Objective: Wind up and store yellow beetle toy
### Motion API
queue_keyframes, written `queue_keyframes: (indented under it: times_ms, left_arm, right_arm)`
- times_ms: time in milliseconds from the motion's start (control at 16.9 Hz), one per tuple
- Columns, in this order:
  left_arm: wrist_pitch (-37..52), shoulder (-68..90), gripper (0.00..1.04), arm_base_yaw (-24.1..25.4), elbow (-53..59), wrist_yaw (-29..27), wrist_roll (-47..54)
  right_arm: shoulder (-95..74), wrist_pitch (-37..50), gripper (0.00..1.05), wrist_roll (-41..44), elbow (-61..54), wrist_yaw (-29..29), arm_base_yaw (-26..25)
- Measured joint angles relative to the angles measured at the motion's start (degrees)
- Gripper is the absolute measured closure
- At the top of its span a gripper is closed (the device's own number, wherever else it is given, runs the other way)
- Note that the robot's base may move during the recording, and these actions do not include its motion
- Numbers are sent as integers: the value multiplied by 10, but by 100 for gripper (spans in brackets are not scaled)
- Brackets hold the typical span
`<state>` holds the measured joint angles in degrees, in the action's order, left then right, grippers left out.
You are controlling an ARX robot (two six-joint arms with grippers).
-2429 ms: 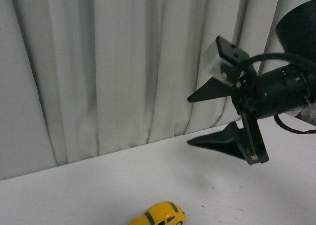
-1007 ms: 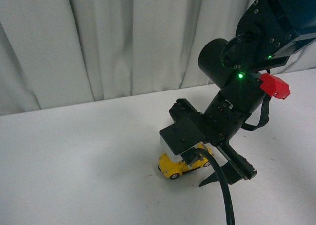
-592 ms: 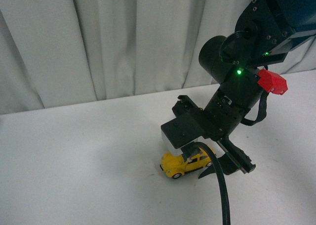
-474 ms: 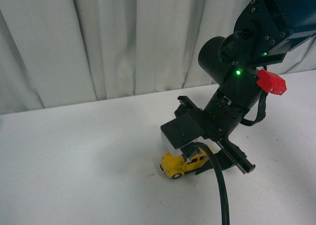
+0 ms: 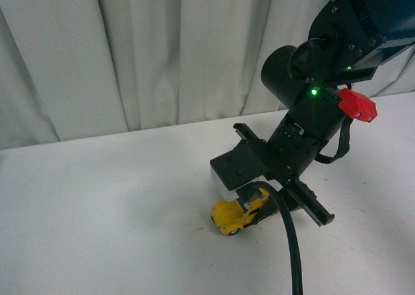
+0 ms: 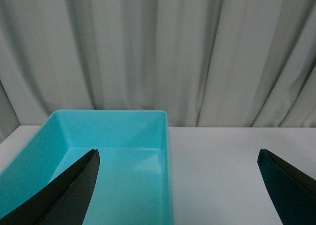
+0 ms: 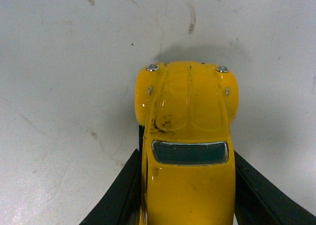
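Two tools: my right tool (image 7: 186,185) clamps the beetle (image 7: 186,111) at lower centre on the table (image 5: 97,211); left tool (image 6: 177,158) gapes wide, facing a bin (image 6: 113,123).

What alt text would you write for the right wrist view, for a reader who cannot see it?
A yellow beetle toy, seen from above, is held at both sides by the black fingers of the right gripper. It rests on a white table marked with faint scuffs and specks, with its rounded bonnet pointing away from the camera.
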<state>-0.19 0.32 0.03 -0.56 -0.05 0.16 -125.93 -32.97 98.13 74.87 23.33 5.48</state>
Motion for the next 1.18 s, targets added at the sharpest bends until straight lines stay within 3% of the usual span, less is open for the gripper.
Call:
queue_keyframes:
  times_ms: [652, 1185]
  left_arm:
    - [0, 0, 7, 0, 0, 0, 0]
    - [0, 0, 7, 0, 0, 0, 0]
  right_arm:
    - [-20, 28, 63, -73, 0, 48, -29]
    - [-3, 46, 63, -54, -38, 55, -78]
